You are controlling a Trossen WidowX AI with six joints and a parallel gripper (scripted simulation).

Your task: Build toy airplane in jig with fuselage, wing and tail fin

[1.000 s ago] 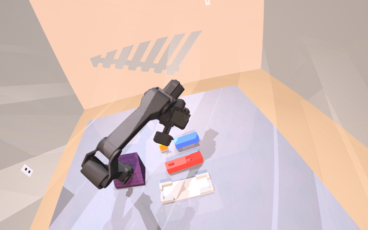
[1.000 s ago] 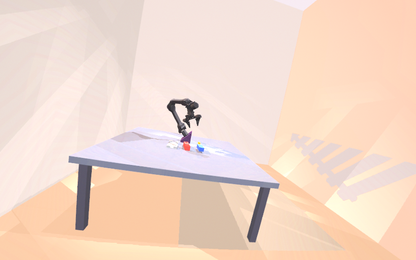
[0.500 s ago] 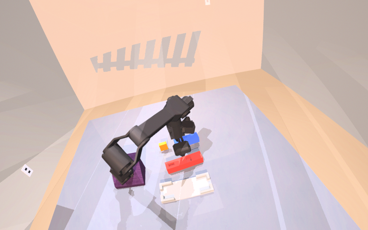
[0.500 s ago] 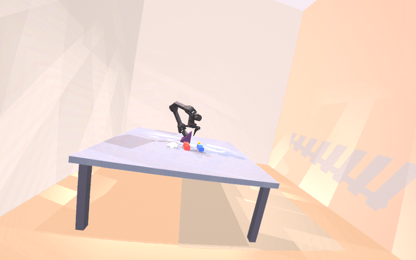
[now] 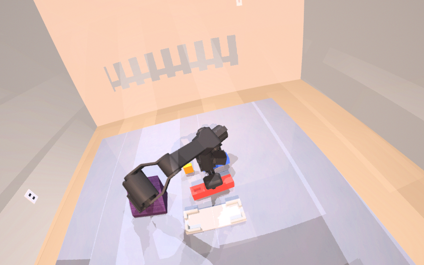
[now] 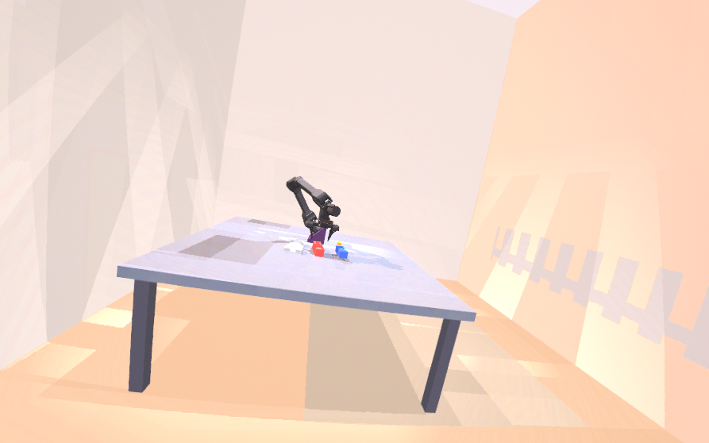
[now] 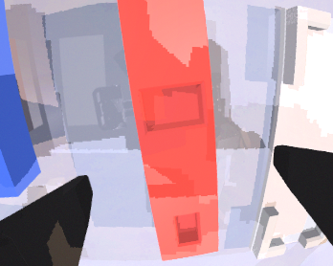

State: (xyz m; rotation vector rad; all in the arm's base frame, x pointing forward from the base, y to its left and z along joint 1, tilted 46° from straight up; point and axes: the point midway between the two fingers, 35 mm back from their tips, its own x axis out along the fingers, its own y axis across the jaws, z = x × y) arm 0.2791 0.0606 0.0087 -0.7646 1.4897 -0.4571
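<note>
The red fuselage (image 5: 196, 194) (image 6: 317, 250) (image 7: 176, 67) lies on the table, sockets up, between the blue wing and the white cradle. My gripper (image 7: 186, 170) is open and empty, pointing down above the fuselage. In the wrist view its fingertips stand on either side of the fuselage, at a height I cannot tell exactly. The blue wing (image 5: 227, 159) (image 6: 341, 252) (image 7: 6, 139) lies behind the fuselage, partly hidden by the arm in the top view. The small yellow-orange tail fin (image 5: 188, 169) (image 6: 339, 243) stands beside the wing. The white cradle (image 5: 208, 218) (image 6: 293, 248) (image 7: 302, 53) is empty.
The arm stands on a purple block (image 5: 161, 194) (image 6: 317, 235) at the left in the top view. Its links reach over the table (image 5: 282, 184) (image 6: 268, 280) past the tail fin. The wing and the cradle flank the fuselage closely, on opposite sides.
</note>
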